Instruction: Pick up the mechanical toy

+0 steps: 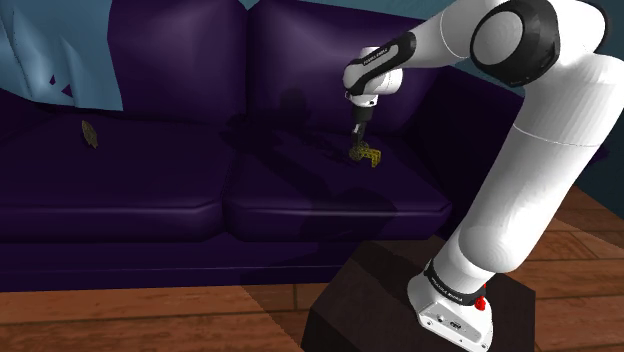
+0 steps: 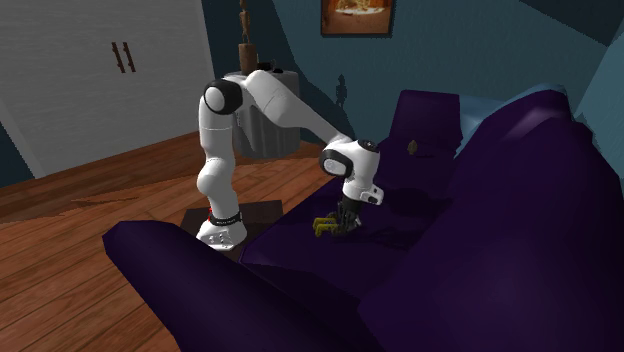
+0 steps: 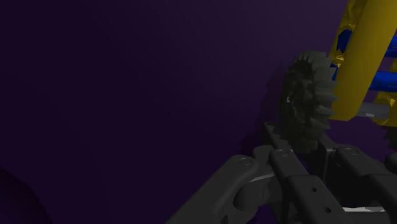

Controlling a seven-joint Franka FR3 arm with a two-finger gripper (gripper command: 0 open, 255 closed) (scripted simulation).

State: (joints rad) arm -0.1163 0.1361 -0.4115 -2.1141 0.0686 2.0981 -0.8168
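One dark purple sofa (image 1: pixel 150 205) has two seat cushions. One white arm (image 1: pixel 545 160) reaches over the shoulder view's right cushion. There one gripper (image 1: pixel 358 146) meets one yellow mechanical toy (image 1: pixel 370 157); whether it grips cannot be told. One small brown object (image 1: pixel 89 132) lies on the other cushion.

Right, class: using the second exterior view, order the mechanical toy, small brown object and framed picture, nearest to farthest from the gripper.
1. mechanical toy, at the gripper, on the sofa.
2. small brown object, farther along the sofa.
3. framed picture, on the far wall.
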